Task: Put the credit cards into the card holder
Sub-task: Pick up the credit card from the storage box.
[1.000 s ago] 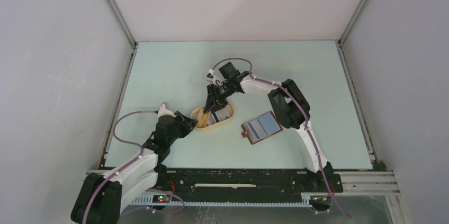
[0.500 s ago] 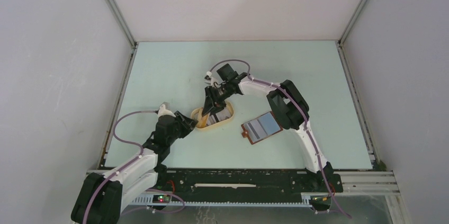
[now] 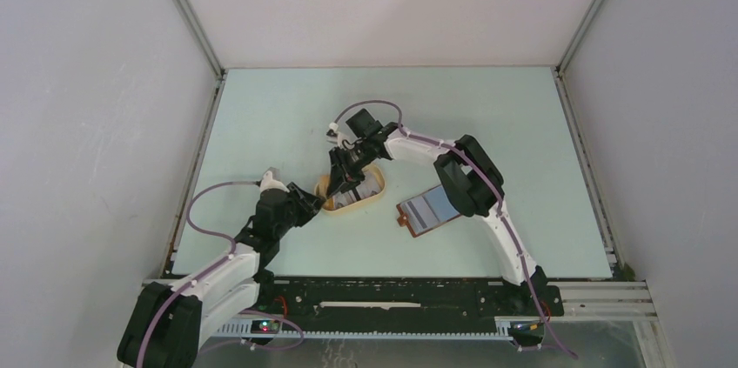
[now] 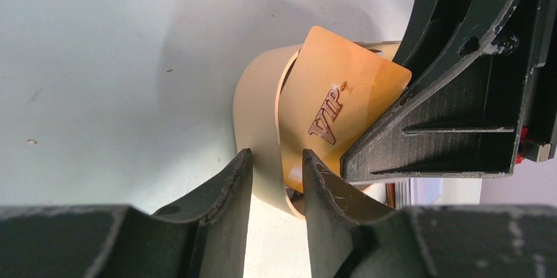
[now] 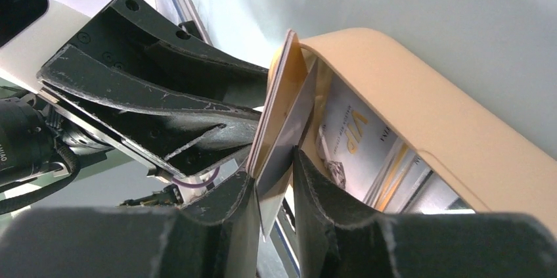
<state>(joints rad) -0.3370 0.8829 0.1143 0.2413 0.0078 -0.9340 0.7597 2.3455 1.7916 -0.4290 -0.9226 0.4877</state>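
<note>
Right pincer (image 5: 272, 166) has slid in toward the left arm since the earlier frame, and its jaws have drawn in. The left arm hasn't budged.

Nearest the bases, the left pincer (image 4: 277, 157) is pressed onto the end wall of the oval tray (image 4: 253, 107), one finger outside and one inside. I'd say that's there to pin the tray while the other arm fishes in it.

Just beyond those fingers, the right pincer has its jaws still part open around an orange credit card (image 4: 335, 94), tipped up on edge and leaning against the tray's wall. A darker card (image 5: 292, 127) sits flat against it between the same jaws, so two may come up together. One to watch! A whitish card (image 5: 358, 135) lies in the tray just beyond the right fingertips.

It's tight in here: the two pincers are nearly touching over the tray's end, and the card's lower edge is below the rim. Straight up looks like the free way out.

Off to the right pincer's right, well apart, the card holder (image 3: 429, 209) lies open on the worktop (image 3: 287, 116), grey pockets up, with bare surface between.
</note>
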